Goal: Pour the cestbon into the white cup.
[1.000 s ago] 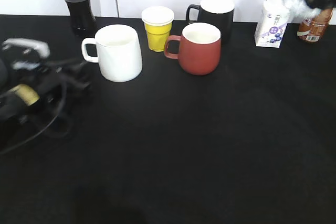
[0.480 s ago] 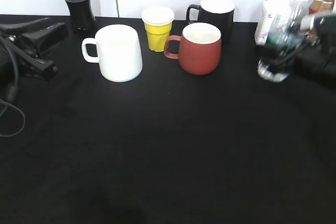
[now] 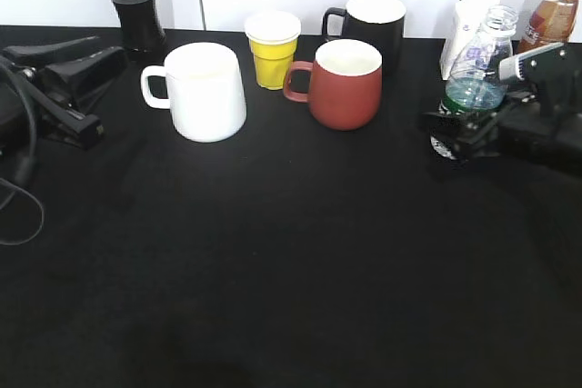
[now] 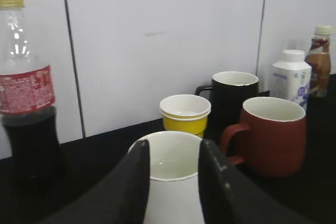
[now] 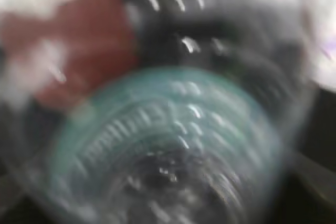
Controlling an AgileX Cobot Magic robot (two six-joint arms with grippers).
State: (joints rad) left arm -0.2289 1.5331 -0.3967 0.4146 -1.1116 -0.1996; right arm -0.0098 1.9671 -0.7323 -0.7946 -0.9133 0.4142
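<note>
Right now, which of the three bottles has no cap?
The clear water bottle standing at the right gripper; the cola bottle and brown bottle are capped.

The exterior camera is looking down at a slant across the black table [image 3: 291, 270]. The left wrist camera is facing the wall at cup height, sharing the white cup [image 3: 207, 90] [image 4: 172, 182]. The right wrist camera is pressing blurrily close against the cestbon [image 5: 168, 150].

We see the cestbon [image 3: 475, 79] as clear ribbed plastic, glinting; beside it the milk carton [image 3: 461, 35] looks like matt printed card; left of the cestbon the red mug [image 3: 346, 84] has a matt glaze, the white cup [image 3: 207, 91] a smooth ceramic sheen; the table [image 3: 291, 261] reads as matt black cloth.
</note>
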